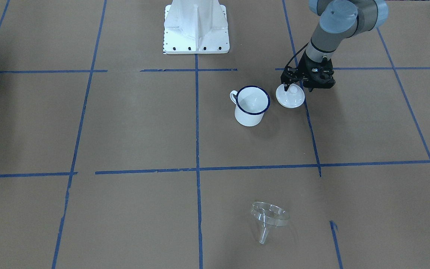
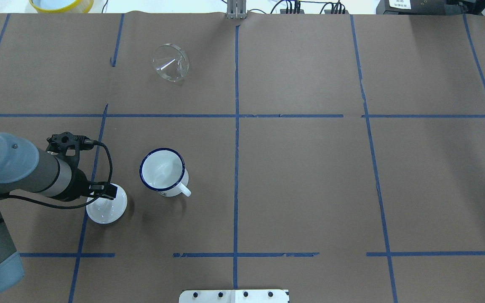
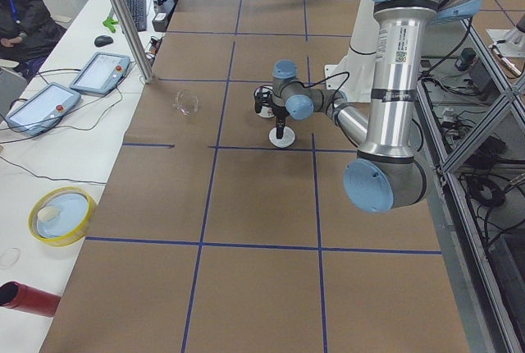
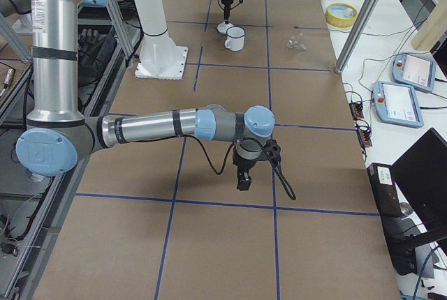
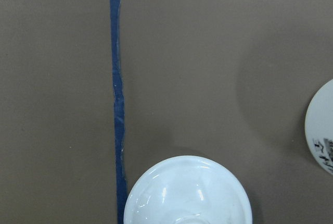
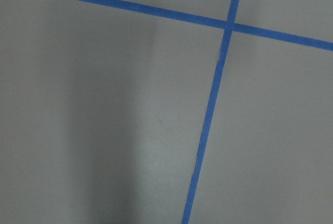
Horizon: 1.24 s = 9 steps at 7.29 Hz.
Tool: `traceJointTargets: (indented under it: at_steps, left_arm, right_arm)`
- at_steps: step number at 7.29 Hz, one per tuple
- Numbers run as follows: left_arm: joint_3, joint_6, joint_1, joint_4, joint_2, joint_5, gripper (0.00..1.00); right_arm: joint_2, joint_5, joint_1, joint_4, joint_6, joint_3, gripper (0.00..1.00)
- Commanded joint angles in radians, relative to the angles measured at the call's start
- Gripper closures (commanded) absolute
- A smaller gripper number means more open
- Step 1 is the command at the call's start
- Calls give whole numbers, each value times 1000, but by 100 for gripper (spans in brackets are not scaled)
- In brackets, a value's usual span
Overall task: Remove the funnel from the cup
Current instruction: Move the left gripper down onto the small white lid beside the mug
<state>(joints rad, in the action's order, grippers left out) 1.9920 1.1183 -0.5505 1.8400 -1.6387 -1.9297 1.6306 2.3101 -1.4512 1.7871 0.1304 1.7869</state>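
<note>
The clear funnel (image 1: 269, 218) lies on its side on the brown table, far from the cup, also in the overhead view (image 2: 171, 62). The cup (image 1: 252, 104) is a white mug with a dark blue rim; it stands upright and empty (image 2: 162, 170). My left gripper (image 1: 297, 88) hangs over a white domed lid (image 1: 290, 98) next to the cup, jaws open on either side of its knob. The left wrist view shows the lid (image 5: 187, 193) and the cup's edge (image 5: 322, 135). My right gripper (image 4: 244, 178) hovers over bare table far away; I cannot tell whether it is open or closed.
The robot's white base (image 1: 196, 28) stands behind the cup. A yellow dish (image 2: 61, 4) sits past the table's far edge. Pendant tablets (image 3: 49, 98) and a red cylinder (image 3: 29, 298) lie on the side bench. Blue tape lines (image 6: 208, 125) grid the table.
</note>
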Motion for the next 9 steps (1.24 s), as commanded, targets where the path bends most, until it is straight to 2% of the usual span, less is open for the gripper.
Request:
traceJointTargets:
  at_steps: [1, 3, 9]
  left_arm:
    - [-9, 3, 14, 11, -7, 0, 21]
    - [-9, 3, 15, 11, -9, 0, 30]
    - [-10, 0, 15, 11, -10, 0, 35]
  right_arm:
    - [0, 0, 0, 0, 0, 0, 0]
    - [0, 0, 0, 0, 0, 0, 0]
    - [-1, 0, 0, 0, 0, 0, 0]
